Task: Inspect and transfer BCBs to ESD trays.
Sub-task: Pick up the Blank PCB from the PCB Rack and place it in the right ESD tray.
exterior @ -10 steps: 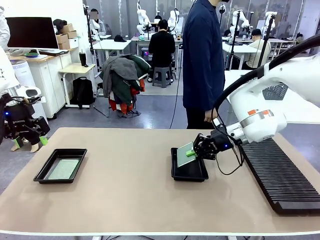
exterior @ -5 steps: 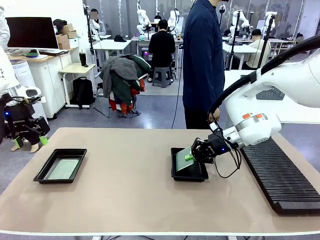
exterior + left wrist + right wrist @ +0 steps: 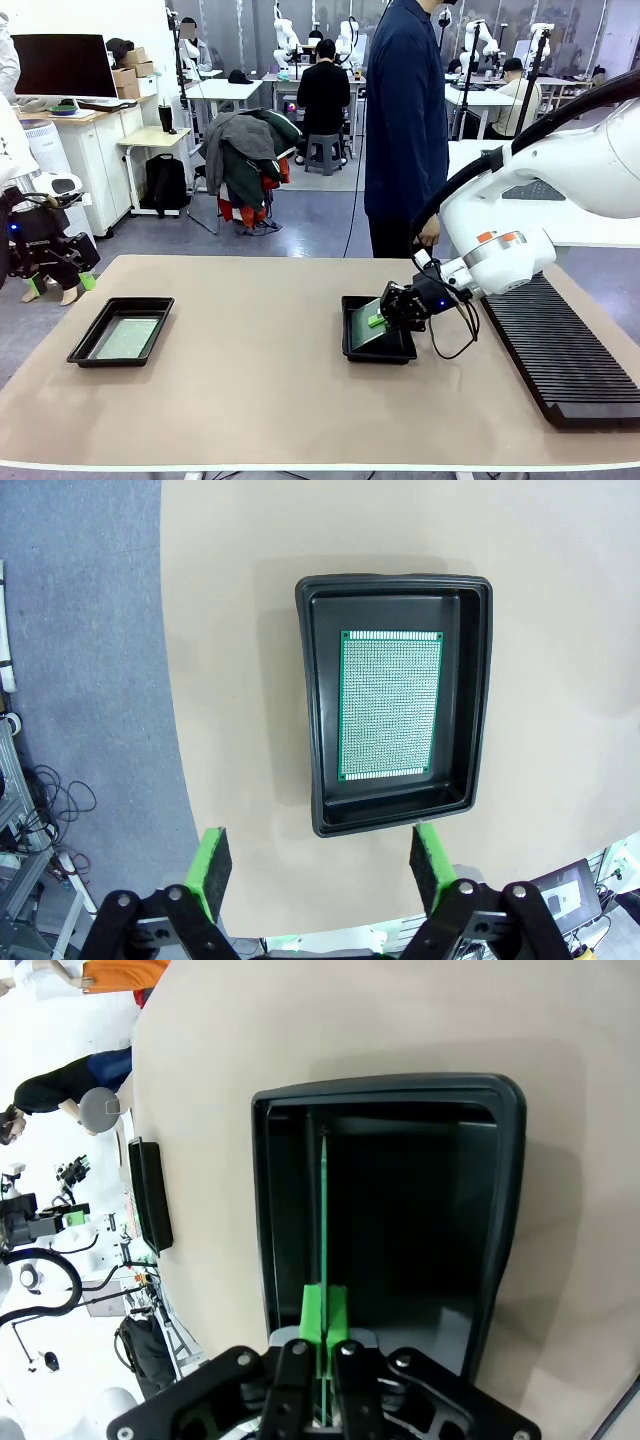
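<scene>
Right gripper point(image 3: 385, 318) clamped on thin green circuit board point(image 3: 323, 1260), tilted over shallow black plastic tray point(image 3: 378, 350) at table centre. Left gripper point(image 3: 318, 855), fingers apart, above second black tray point(image 3: 395, 588) holding another board point(image 3: 390, 705).

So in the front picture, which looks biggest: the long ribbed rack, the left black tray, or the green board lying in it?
1. Ribbed rack, clearly largest, though it also reaches nearer the camera.
2. Left tray.
3. Green board, fitting inside that tray's floor.
</scene>
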You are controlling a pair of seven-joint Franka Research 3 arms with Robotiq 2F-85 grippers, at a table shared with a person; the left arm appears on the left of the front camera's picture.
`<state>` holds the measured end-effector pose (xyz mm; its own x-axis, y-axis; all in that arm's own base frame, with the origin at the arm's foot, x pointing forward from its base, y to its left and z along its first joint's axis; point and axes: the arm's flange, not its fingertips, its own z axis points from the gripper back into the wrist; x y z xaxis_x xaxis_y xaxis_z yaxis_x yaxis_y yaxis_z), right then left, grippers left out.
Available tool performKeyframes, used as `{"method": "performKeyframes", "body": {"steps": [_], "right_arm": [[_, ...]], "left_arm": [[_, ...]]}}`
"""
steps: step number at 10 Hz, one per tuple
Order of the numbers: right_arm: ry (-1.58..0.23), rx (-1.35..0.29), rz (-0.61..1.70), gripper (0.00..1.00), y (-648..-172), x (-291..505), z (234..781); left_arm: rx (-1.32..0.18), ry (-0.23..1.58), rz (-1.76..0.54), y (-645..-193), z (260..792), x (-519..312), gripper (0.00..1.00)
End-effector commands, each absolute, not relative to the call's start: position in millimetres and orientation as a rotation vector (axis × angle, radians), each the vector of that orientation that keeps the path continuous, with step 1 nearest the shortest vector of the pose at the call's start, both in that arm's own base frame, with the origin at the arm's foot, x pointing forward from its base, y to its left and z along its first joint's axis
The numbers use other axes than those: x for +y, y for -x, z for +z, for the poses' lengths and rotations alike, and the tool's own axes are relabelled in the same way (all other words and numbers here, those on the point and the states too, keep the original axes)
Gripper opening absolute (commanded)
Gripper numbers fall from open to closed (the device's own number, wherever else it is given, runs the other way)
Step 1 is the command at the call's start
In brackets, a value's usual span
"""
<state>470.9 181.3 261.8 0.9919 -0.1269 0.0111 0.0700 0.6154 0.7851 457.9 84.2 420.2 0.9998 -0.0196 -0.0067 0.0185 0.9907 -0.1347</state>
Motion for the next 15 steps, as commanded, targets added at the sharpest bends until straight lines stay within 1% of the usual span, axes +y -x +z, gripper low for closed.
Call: {"method": "performKeyframes", "body": {"steps": [1,6,8,9,10,11,12,13,14,15], "right_arm": [[-0.903,-0.069,-0.110,0.02,-471.0,180.1,261.9],[-0.902,-0.069,-0.114,0.02,-471.3,180.7,262.1],[-0.844,-0.070,-0.146,0.02,-465.4,184.4,270.3],[-0.834,-0.068,-0.150,0.08,-463.7,186.4,271.5],[-0.817,-0.069,-0.152,0.08,-461.6,188.4,273.3],[-0.800,-0.070,-0.148,0.15,-459.7,190.6,275.4],[-0.780,-0.068,-0.149,0.16,-458.8,191.8,277.6],[-0.757,-0.068,-0.146,0.25,-458.5,193.1,280.7],[-0.720,-0.069,-0.144,0.25,-458.5,195.3,286.4],[-0.674,-0.063,-0.139,0.35,-458.9,198.6,292.9]], "left_arm": [[0.004,0.132,-0.017,-458.1,419.0,84.5,0.95],[0.004,0.132,-0.017,-458.1,419.0,84.5,0.95],[0.004,0.132,-0.017,-458.1,419.0,84.5,0.95],[0.004,0.132,-0.017,-458.1,419.0,84.5,0.95],[0.004,0.132,-0.017,-458.1,419.0,84.5,0.95],[0.004,0.132,-0.017,-458.1,419.0,84.5,0.95],[0.004,0.132,-0.017,-458.1,419.0,84.5,0.95],[0.004,0.132,-0.017,-458.1,419.0,84.5,0.95],[0.004,0.132,-0.017,-458.1,419.0,84.5,0.95],[0.004,0.132,-0.017,-458.1,419.0,84.5,0.95]]}}
